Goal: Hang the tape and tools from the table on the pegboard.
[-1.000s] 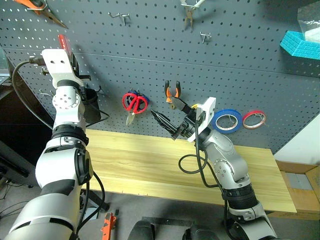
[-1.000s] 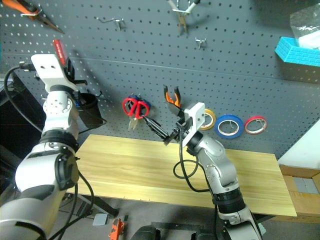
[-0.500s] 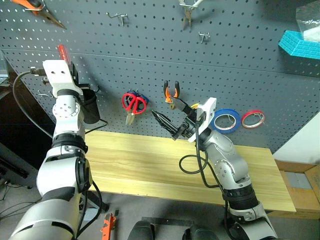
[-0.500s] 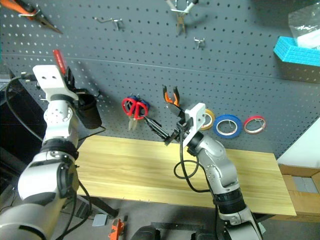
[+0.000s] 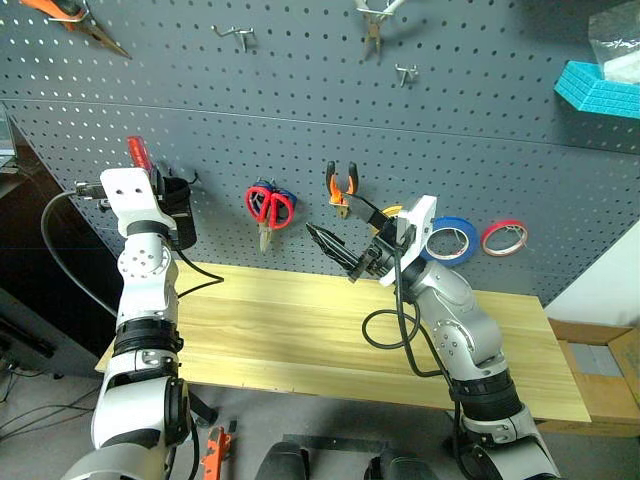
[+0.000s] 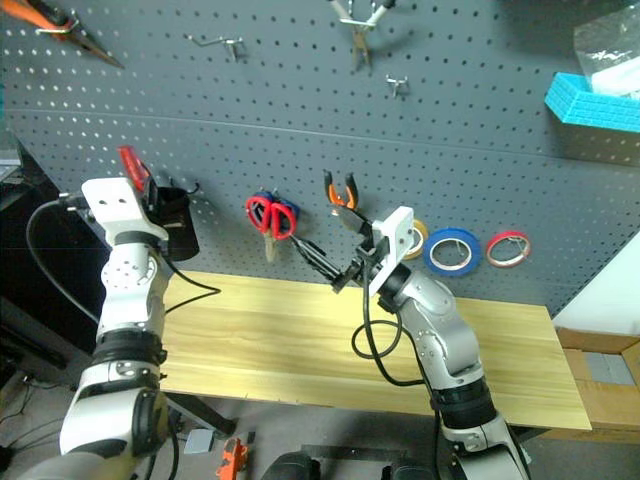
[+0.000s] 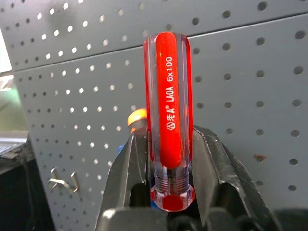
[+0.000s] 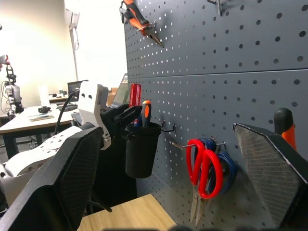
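Observation:
My left gripper (image 7: pixel 169 144) is shut on the screwdriver (image 7: pixel 167 110), whose translucent red handle (image 5: pixel 137 154) stands upright above the jaws. It is close beside the black cup (image 5: pixel 179 207) hung on the pegboard (image 5: pixel 300 110), and the shaft is hidden. My right gripper (image 5: pixel 342 228) hangs open and empty above the table (image 5: pixel 270 325), in front of the orange-and-black pliers (image 5: pixel 344 183). The red-handled scissors (image 5: pixel 270 204) hang on a hook. The blue tape (image 5: pixel 450 241) hangs to the right.
A red roll (image 5: pixel 505 238) and a half-hidden yellow roll (image 6: pixel 419 238) hang beside the blue tape. Long-nosed orange pliers (image 5: pixel 82 18), silver pliers (image 5: pixel 377 25) and bare hooks (image 5: pixel 240 36) sit higher up. An orange-handled screwdriver (image 8: pixel 146 110) stands in the cup. A teal box (image 5: pixel 598 88) is top right.
My left gripper has come down along the pegboard with the screwdriver, to the level of the black cup. The right arm has kept still.

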Controlling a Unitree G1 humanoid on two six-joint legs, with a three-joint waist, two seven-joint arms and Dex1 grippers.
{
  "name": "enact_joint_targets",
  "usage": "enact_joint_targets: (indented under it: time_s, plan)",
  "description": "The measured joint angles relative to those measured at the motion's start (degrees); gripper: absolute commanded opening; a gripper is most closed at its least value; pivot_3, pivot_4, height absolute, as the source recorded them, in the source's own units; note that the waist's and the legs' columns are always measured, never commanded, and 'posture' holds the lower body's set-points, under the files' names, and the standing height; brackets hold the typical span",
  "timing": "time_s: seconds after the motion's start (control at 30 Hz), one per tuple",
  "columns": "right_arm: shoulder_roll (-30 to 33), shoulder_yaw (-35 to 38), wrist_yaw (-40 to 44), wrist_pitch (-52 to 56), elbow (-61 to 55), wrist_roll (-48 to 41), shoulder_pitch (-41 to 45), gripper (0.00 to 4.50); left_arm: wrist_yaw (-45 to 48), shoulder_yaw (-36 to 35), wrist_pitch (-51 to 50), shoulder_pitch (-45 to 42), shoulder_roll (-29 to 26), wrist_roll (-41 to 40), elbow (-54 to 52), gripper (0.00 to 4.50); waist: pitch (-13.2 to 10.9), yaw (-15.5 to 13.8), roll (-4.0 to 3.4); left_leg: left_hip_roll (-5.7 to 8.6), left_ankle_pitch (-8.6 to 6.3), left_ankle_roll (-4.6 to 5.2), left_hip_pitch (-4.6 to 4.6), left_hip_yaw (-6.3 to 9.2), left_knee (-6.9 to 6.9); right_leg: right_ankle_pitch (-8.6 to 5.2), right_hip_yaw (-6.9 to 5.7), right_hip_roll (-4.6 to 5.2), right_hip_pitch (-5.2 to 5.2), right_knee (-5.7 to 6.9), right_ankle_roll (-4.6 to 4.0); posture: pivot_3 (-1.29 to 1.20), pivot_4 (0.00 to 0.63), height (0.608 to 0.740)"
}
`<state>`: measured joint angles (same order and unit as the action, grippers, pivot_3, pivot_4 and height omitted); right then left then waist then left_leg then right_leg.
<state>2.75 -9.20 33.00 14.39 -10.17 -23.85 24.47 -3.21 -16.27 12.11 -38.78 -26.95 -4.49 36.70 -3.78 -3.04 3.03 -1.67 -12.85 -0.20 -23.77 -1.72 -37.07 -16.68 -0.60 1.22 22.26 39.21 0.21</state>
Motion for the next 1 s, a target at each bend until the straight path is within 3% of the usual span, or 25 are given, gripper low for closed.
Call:
enact_joint_targets:
  time_s: [0.03, 0.4, 1.0]
  plan:
    - [0.1, 0.0, 0.2, 0.0, 0.0, 0.0, 0.0, 4.5, 0.0, 0.0, -0.5, 0.0, 0.1, 0.0, -0.6, 0.82, 0.0, 0.0, 0.0, 0.0, 0.0, 0.0, 0.0, 0.0, 0.0, 0.0, 0.0, 0.0, 0.0, 0.0, 0.0, 0.13, 0.041, 0.74]
    - [0.5, 0.0, 0.6, 0.0, 0.0, 0.0, 0.0, 4.5, 0.3, 0.0, -1.7, -0.2, 0.2, 0.0, -0.8, 4.46, 0.0, 0.0, 0.0, 0.0, 0.0, 0.0, 0.02, -0.01, 0.0, 0.0, 0.01, 0.0, 0.0, 0.01, 0.0, 0.12, 0.04, 0.74]
    - [1.4, 0.0, 0.6, 1.0, -1.0, 0.0, -0.6, 4.5, 2.2, -0.3, -4.5, 2.7, 2.0, -2.4, -6.5, 4.46, 0.0, 0.0, 0.01, -0.01, 0.0, 0.0, 0.03, 0.0, 0.0, 0.0, 0.01, 0.0, 0.0, 0.03, 0.0, 0.13, 0.035, 0.74]
